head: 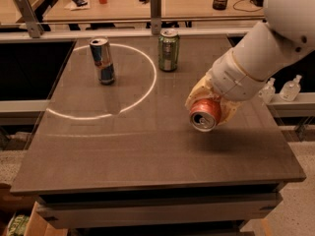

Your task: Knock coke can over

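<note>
The coke can (204, 115) is red-orange and lies tipped on its side, with its silver top and pull-tab facing the camera, at the right of the dark table (147, 146). My gripper (210, 107) is shut around the can's body, with cream fingers (195, 98) on both sides. The white arm reaches in from the upper right. The can is very low over the table surface; I cannot tell whether it touches it.
A slim blue-and-silver can (102, 61) stands upright at the back left, inside a white ring of light. A green can (169, 49) stands upright at the back centre. Two small clear bottles (291, 88) stand on a ledge right of the table.
</note>
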{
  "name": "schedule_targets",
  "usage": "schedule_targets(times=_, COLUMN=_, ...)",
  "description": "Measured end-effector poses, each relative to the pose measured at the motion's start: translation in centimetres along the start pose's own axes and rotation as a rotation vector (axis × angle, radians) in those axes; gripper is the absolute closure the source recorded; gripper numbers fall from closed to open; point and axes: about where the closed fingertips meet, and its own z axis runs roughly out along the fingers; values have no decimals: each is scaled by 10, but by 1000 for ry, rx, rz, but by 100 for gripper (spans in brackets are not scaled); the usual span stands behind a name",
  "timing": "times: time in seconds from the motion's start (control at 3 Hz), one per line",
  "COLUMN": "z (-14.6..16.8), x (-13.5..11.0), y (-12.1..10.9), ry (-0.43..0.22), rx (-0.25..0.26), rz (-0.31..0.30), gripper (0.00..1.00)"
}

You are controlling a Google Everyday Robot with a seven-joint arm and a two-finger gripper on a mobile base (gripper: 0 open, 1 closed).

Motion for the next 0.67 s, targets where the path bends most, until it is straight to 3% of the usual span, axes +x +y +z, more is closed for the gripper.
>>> schedule_targets(times=0.33, z=22, x=1, y=9, ry=17, rx=-40, rz=-33, gripper=100)
schedule_targets(times=0.67, z=37, x=-2, y=14, ry=-7, rx=-85, rz=-62, gripper=100)
